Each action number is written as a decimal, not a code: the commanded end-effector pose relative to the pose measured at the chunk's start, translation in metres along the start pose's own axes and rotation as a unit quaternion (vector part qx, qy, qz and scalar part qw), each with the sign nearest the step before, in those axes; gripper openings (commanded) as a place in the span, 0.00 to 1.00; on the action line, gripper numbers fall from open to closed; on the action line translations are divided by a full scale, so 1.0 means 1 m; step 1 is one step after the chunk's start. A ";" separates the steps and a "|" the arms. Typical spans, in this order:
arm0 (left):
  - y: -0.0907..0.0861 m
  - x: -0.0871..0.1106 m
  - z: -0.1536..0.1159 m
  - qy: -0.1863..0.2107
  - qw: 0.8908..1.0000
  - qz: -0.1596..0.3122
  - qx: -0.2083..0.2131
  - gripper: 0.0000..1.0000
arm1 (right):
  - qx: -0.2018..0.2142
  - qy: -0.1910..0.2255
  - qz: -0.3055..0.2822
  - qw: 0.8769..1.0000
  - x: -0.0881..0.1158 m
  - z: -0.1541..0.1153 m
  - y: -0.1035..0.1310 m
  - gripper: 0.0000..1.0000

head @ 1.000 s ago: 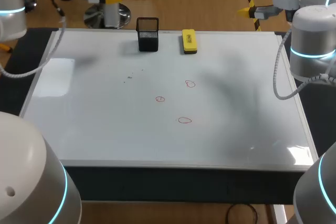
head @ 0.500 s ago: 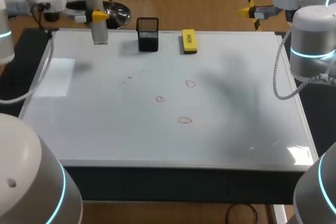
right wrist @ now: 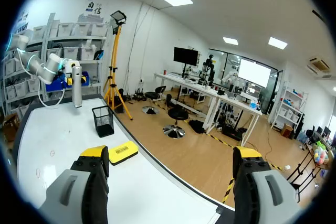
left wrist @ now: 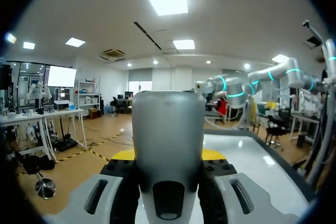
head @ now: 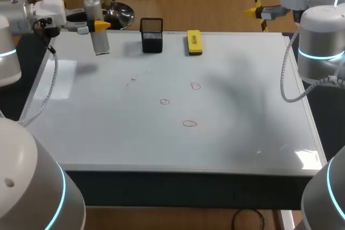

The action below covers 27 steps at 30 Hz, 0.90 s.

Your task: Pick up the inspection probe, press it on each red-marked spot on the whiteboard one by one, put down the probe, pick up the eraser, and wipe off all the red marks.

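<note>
Since 1 s ago left gripper (head: 92, 26) has carried the probe (head: 100, 44) from beyond the far edge to over the whiteboard's (head: 108, 138) far-left corner. Three red marks (head: 189, 123) sit mid-board, well apart from the probe, toward its near-right. Fingers clamp the grey barrel from both sides, tip down, prob. ready for pressing. Mesh holder (head: 151, 36) & yellow eraser (head: 194, 42) wait at far edge for later. Right gripper (right wrist: 170, 153) spread wide, empty, parked off far-right corner.
</note>
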<state>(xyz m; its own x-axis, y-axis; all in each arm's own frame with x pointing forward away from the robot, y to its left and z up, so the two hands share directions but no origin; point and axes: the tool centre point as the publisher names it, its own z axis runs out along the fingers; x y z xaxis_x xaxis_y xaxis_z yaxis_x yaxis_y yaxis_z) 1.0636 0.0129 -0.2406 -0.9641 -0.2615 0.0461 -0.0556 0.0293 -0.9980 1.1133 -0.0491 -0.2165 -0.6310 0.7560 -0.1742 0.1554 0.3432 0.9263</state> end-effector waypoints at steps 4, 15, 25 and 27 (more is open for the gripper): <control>-0.001 0.005 -0.001 -0.038 0.999 0.001 -0.001 0.00 | 0.001 0.001 0.000 1.000 0.000 0.000 0.000 1.00; -0.001 0.005 -0.001 -0.038 0.999 0.001 -0.001 0.00 | 0.001 0.001 0.000 1.000 0.000 0.000 0.000 1.00; -0.001 0.005 -0.001 -0.038 0.999 0.001 -0.001 0.00 | -0.016 0.059 -0.016 0.998 0.000 0.013 0.017 1.00; -0.001 0.005 -0.001 -0.038 0.999 0.001 -0.001 0.00 | -0.018 0.106 -0.036 0.993 0.000 0.026 0.025 1.00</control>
<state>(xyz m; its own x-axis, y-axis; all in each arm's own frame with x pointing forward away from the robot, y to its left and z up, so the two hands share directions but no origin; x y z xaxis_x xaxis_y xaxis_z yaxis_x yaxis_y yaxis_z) 1.0612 0.0129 -0.2411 -0.9435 -0.3284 0.0436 -0.0569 0.0309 -0.9979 1.1153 -0.0255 -0.2041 -0.6907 0.6987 -0.1864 0.0984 0.3462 0.9330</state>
